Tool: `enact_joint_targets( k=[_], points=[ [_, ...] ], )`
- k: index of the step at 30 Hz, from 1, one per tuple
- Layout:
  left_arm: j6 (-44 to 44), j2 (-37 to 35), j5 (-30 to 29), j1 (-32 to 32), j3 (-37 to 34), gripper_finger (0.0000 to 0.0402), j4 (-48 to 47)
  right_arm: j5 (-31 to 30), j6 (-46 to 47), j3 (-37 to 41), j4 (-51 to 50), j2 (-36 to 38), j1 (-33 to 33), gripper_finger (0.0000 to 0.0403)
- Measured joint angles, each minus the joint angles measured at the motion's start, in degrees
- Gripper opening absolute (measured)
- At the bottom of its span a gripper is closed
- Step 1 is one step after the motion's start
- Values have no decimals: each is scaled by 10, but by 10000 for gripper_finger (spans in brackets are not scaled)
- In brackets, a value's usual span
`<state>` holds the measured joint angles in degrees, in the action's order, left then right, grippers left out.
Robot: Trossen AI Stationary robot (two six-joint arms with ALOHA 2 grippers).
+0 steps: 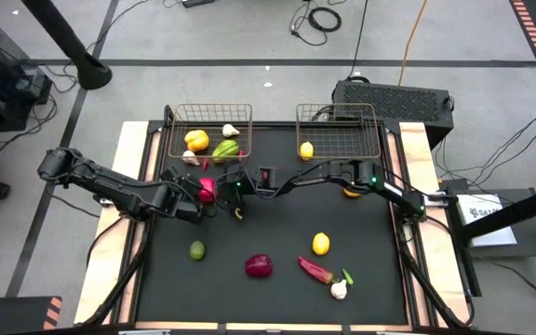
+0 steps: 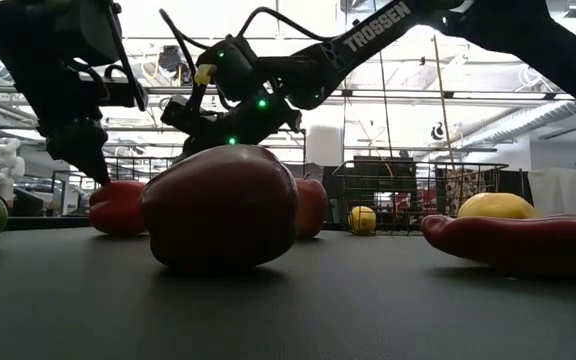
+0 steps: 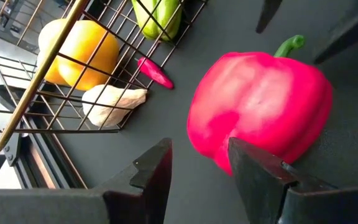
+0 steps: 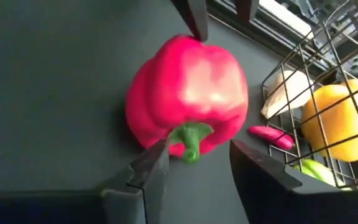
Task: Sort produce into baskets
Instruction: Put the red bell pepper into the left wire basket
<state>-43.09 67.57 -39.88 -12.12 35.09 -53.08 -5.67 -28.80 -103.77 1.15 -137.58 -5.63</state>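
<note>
Left gripper: fingers apart, at the red pepper, one tip against its side, nothing clamped. Right gripper: fingers apart, straddling the pepper's green stem. Pepper: on the black mat, centre-left of the high view, just below the left basket. Left basket holds yellow pepper, green pepper, garlic. Right basket: one lemon.

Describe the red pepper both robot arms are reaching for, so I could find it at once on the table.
Start at the left wire basket at the far edge of the black table. Just in front of its near rim lies the red pepper, between the left gripper and right gripper. It is the only big, glossy red thing there with a green stem.
</note>
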Motion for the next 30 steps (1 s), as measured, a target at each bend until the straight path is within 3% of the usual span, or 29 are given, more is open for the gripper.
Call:
enact_joint_targets(
  k=[12, 25, 30],
  points=[
    [0, 0, 0, 0, 0, 166, 1, 13, -9, 0, 14, -13, 0, 130],
    [1, 0, 0, 0, 0, 166, 1, 15, -20, 0, 17, -16, 0, 12],
    [0, 1, 37, 0, 29, 166, -18, 11, -17, 0, 6, -15, 3, 12]
  ],
)
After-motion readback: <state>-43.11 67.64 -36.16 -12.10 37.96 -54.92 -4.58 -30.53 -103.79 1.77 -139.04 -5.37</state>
